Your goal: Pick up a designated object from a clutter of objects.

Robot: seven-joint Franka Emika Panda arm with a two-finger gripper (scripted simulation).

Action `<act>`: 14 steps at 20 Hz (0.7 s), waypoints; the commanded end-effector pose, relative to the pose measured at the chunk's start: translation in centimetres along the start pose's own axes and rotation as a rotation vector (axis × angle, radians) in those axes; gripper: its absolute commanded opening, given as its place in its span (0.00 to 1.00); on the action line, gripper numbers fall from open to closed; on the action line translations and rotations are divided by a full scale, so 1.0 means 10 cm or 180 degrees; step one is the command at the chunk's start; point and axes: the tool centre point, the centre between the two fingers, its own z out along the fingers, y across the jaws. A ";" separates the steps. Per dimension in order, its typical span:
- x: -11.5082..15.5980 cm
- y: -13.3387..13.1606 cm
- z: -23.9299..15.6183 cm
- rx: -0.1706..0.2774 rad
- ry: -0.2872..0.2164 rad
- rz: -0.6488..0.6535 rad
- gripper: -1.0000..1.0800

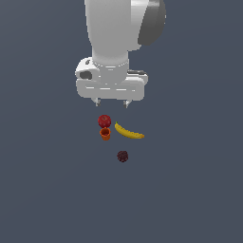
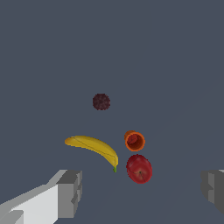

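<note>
Orange cup (image 2: 134, 141) lies empty, close to the red apple (image 2: 139, 168); fingers (image 2: 70, 192) spread wide, holding nothing.

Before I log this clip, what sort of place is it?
Likely a simulated test scene, not a real room: a flat grey floor without walls, a few tiny items like an apple and banana, and the open gripper overhead.

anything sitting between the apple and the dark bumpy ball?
Yes: the orange cup lies roughly between the red apple and the maroon ball, close beside the apple. Both views show it; the banana lies off to one side.
</note>
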 end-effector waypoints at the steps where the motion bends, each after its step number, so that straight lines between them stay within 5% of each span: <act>1: 0.00 0.01 0.00 -0.0005 -0.0003 0.0005 0.96; 14: -0.06 0.08 0.29 0.0029 0.0010 -0.0297 0.96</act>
